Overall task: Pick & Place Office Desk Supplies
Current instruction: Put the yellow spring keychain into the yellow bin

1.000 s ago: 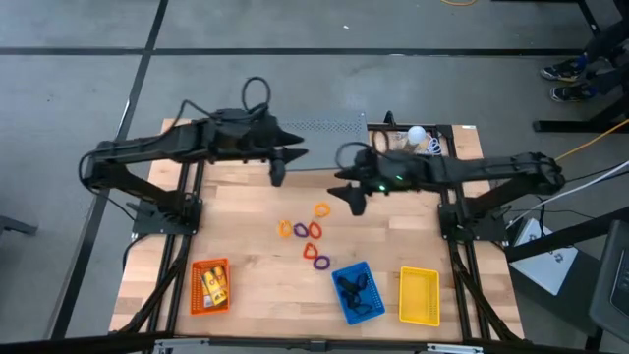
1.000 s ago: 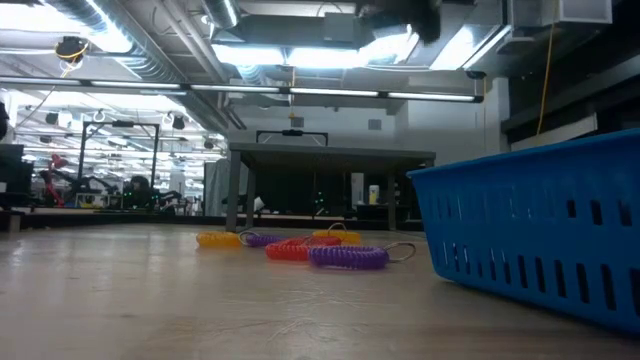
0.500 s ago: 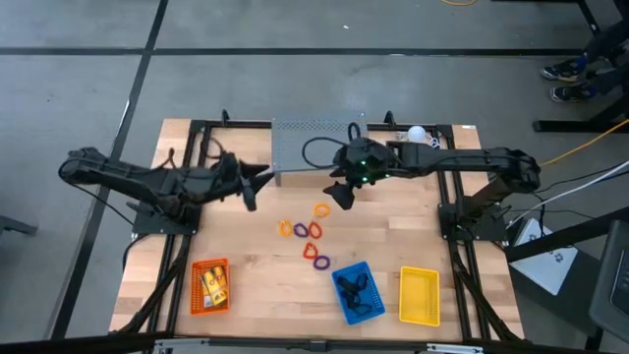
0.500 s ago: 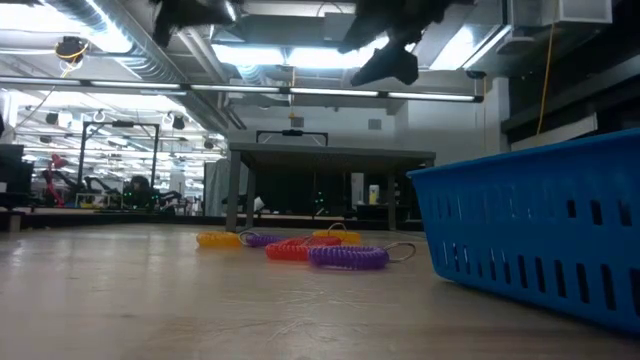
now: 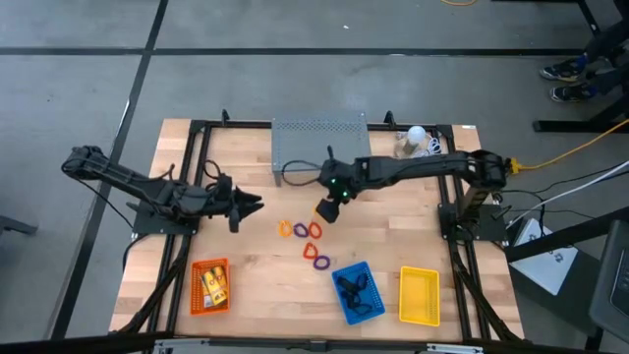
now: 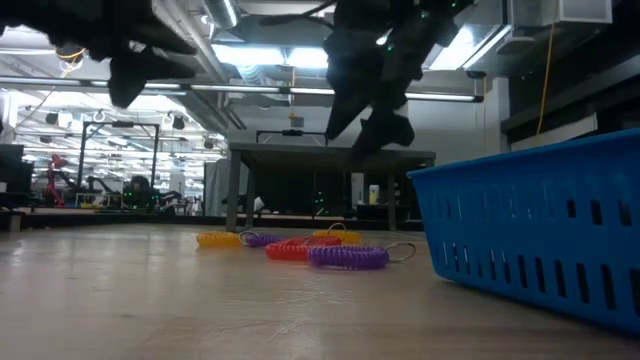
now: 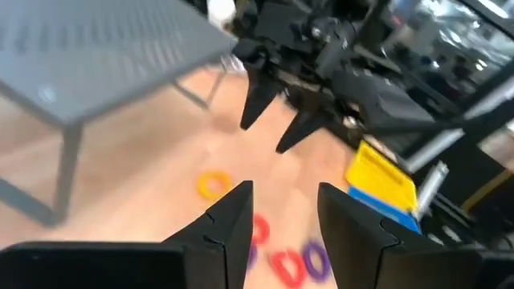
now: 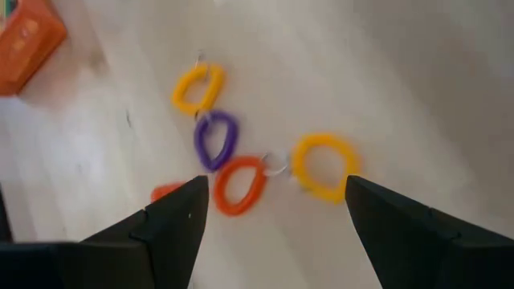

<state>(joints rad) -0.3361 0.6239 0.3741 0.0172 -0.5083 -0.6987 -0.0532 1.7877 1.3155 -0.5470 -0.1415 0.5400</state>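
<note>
High view: the right gripper (image 5: pixel 325 212), fingers spread wide and empty, hangs directly over the loops (image 5: pixel 305 234) clustered mid-table. The left gripper (image 5: pixel 237 207), open and empty too, waits farther off toward the left edge, so the right arm is nearer.

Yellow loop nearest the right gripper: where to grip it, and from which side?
Come straight down from above: the yellow loop lies flat on the table. Pinch one strand of its ring, probably the arc facing away from the orange loop, since a small metal ring sits between those two. The right gripper hangs above it, fingers wide open.
</note>
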